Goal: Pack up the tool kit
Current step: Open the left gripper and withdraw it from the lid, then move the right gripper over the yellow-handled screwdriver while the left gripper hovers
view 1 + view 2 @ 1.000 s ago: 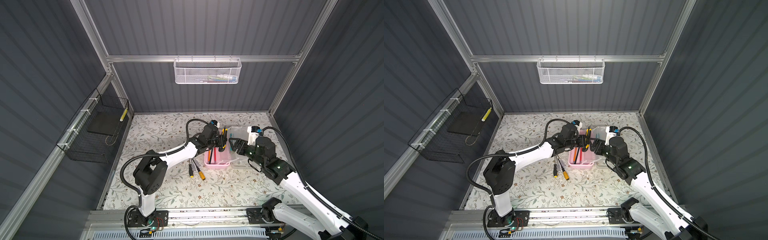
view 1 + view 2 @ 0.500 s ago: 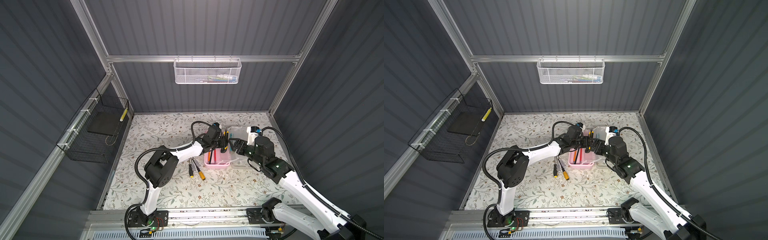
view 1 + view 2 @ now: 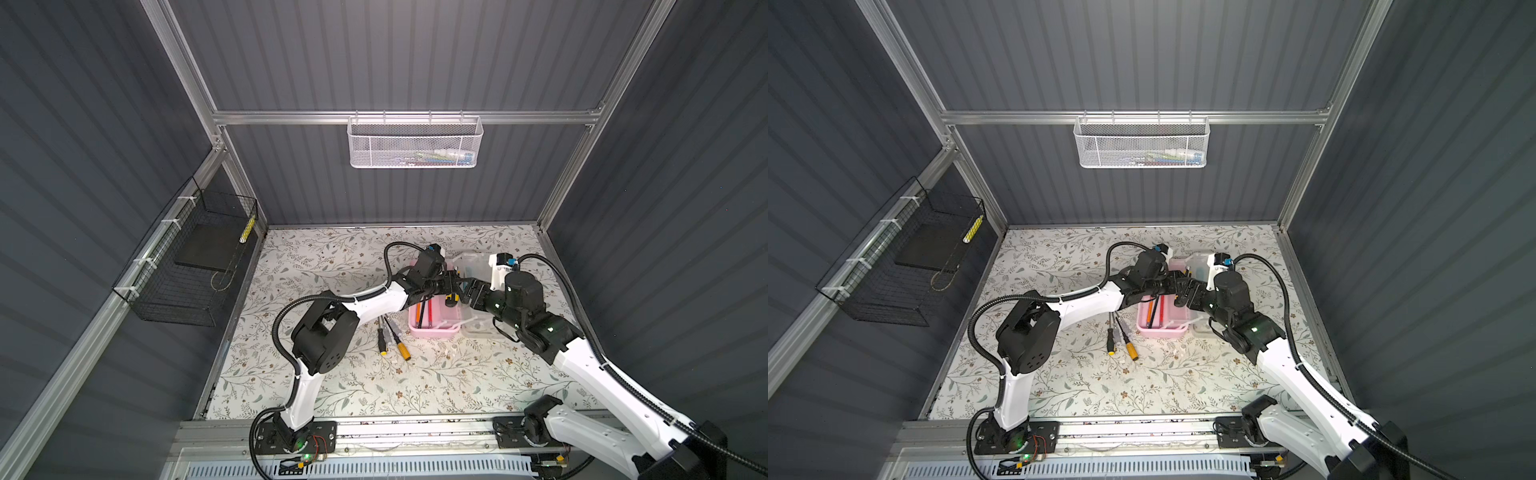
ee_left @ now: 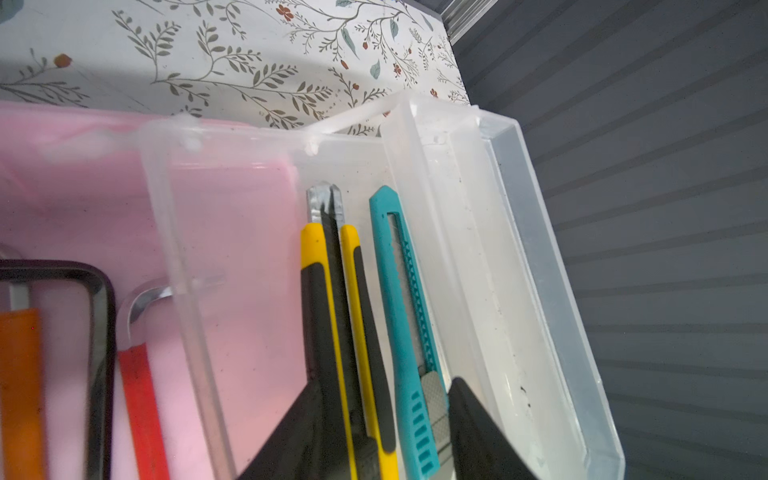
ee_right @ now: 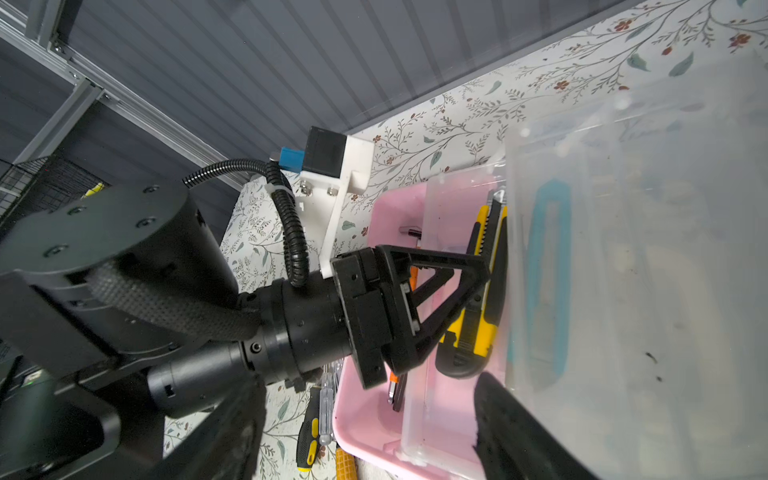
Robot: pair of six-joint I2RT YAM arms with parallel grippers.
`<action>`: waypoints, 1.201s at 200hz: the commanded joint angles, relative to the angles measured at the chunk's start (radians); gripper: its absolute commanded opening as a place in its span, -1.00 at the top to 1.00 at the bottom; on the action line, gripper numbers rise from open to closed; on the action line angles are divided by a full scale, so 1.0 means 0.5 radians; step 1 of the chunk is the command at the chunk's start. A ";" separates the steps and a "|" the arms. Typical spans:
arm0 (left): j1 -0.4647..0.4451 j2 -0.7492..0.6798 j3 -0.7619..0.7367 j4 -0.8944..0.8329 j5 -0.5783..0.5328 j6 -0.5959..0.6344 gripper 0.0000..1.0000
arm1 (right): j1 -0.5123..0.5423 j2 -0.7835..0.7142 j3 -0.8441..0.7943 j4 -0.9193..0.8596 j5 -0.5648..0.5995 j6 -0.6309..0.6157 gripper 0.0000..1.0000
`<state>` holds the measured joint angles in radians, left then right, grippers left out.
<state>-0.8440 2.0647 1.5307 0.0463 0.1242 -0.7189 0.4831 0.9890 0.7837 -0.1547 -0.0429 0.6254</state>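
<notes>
The tool kit's pink base sits mid-table, its frosted clear lid raised on the right. My left gripper reaches into the clear inner tray, open. Its fingers flank a yellow-black utility knife and a teal utility knife lying side by side. In both top views that gripper nearly meets my right gripper. The right gripper is wide open, one finger by the lid. Red and orange tools lie in the base.
Loose screwdrivers lie on the floral table just left of the box. A white mesh basket hangs on the back wall. A black wire basket hangs on the left wall.
My left gripper moved slightly right over the box with the yellow-black knife and laid it in the clear tray beside the teal one; its jaws have widened. The right arm barely moved.
</notes>
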 commanded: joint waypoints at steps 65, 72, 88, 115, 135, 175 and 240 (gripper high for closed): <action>0.201 -0.764 -0.694 -0.253 -0.424 0.278 -0.16 | 0.253 0.388 0.498 -0.457 -0.004 -0.441 -0.44; 0.242 -0.837 -0.795 -0.273 -0.456 0.266 -0.16 | 0.321 0.432 0.536 -0.520 0.031 -0.477 -0.43; 0.346 -1.006 -1.017 -0.316 -0.511 0.224 -0.17 | 0.465 0.535 0.601 -0.592 0.077 -0.526 -0.41; 0.412 -1.255 -1.277 -0.437 -0.622 0.185 -0.21 | 0.667 0.643 0.623 -0.624 0.058 -0.530 -0.31; 0.418 -1.338 -1.388 -0.516 -0.660 0.175 -0.22 | 0.779 0.726 0.636 -0.667 0.020 -0.533 -0.25; 0.432 -1.331 -1.527 -0.459 -0.665 0.157 -0.22 | 0.944 0.926 0.651 -0.727 -0.100 -0.548 -0.28; 0.463 -1.388 -1.722 -0.326 -0.603 0.071 -0.20 | 1.026 1.247 0.689 -0.741 -0.025 -0.469 -0.23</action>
<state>-0.6262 1.4006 0.7101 -0.1520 -0.1867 -0.6571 0.9962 1.5856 1.0985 -0.4992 -0.0795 0.3752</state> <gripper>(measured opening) 0.602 0.621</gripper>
